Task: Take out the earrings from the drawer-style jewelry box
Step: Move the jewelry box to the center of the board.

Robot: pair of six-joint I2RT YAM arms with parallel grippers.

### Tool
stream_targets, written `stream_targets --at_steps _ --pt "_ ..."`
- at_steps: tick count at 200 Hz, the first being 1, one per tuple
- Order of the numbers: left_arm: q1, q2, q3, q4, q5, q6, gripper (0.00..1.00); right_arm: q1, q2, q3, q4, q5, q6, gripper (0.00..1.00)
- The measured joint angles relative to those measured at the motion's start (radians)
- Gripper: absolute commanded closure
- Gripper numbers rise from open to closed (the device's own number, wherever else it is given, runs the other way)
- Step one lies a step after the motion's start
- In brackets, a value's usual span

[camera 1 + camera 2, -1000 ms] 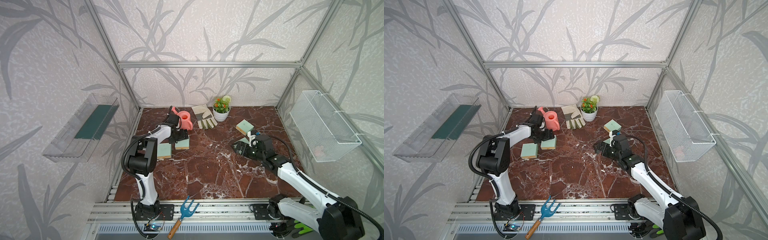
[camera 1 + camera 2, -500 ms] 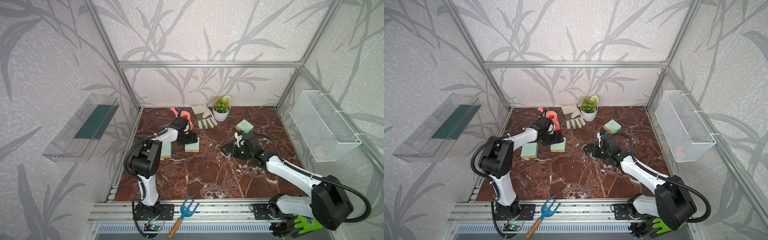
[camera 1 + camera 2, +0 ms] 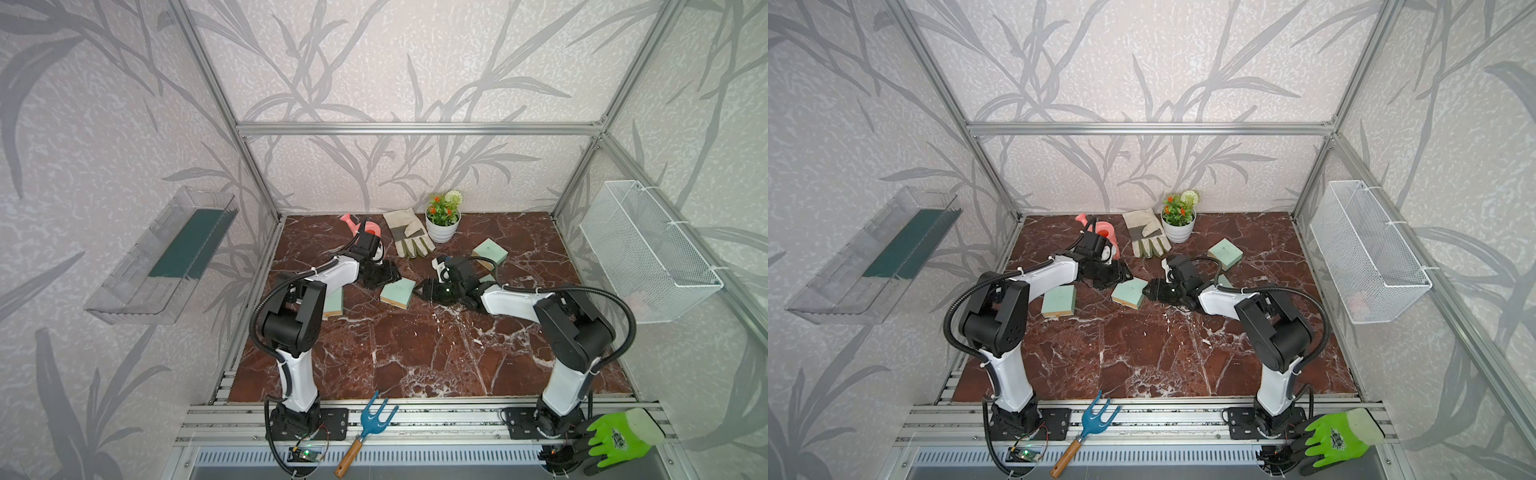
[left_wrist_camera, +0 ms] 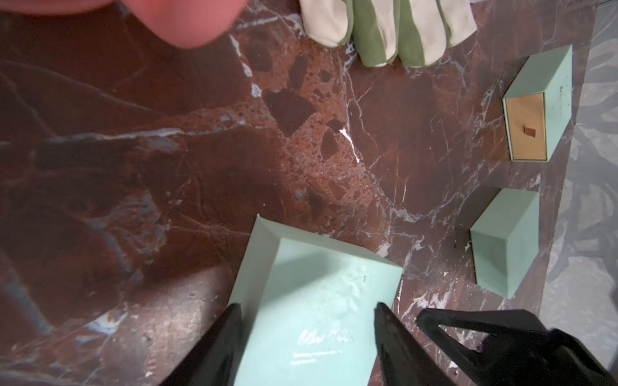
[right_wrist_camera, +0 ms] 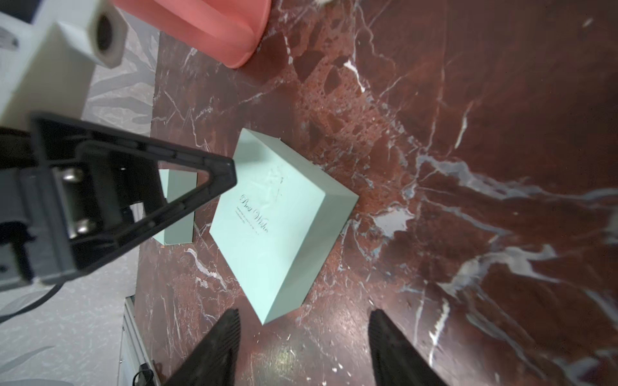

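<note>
Two tools | left tool (image 4: 306, 309) straddles jewelry box (image 4: 317, 287), grip unclear | right tool (image 5: 304, 315) open, empty, box corner just ahead

Tabletop (image 3: 415, 353): red-brown marble-look slab, polished, semi-gloss, white veins.
Jewelry box (image 5: 277, 220): mint paper-covered card, matt, smooth; script print on lid.
Drawer front (image 4: 521, 110) of far box (image 4: 548, 83): tan, matt, kraft/wood look.
Left gripper (image 4: 307, 305) fingers (image 4: 214, 347): blk plastic, matt.
Work glove (image 4: 384, 30): beige/green cloth, woven.
Watering can (image 5: 200, 23): salmon plastic, smooth, low sheen.
Wire basket (image 3: 648, 253): white-coated metal mesh.
Frame (image 3: 415, 129): bare Al extrusion, satin.
Hand fork (image 3: 371, 422): blue painted head, wood handle.
</note>
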Motion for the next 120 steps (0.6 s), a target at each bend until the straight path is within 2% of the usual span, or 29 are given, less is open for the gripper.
stream_targets --at_steps 20,59,99,120 --pt "0.000 0.000 -0.010 0.010 0.013 -0.002 0.39 0.000 0.053 0.039 0.017 -0.016 0.020 0.47" --pt "-0.001 0.014 -0.022 0.019 0.046 0.000 0.46 0.000 0.103 0.070 0.035 -0.024 0.042 0.49" --pt "-0.001 0.016 -0.074 0.040 0.082 -0.007 0.53 0.000 0.119 0.072 0.057 -0.032 0.045 0.50" --pt "-0.001 0.003 -0.102 0.072 0.104 -0.013 0.53 -0.002 0.118 0.053 0.076 -0.035 0.041 0.50"
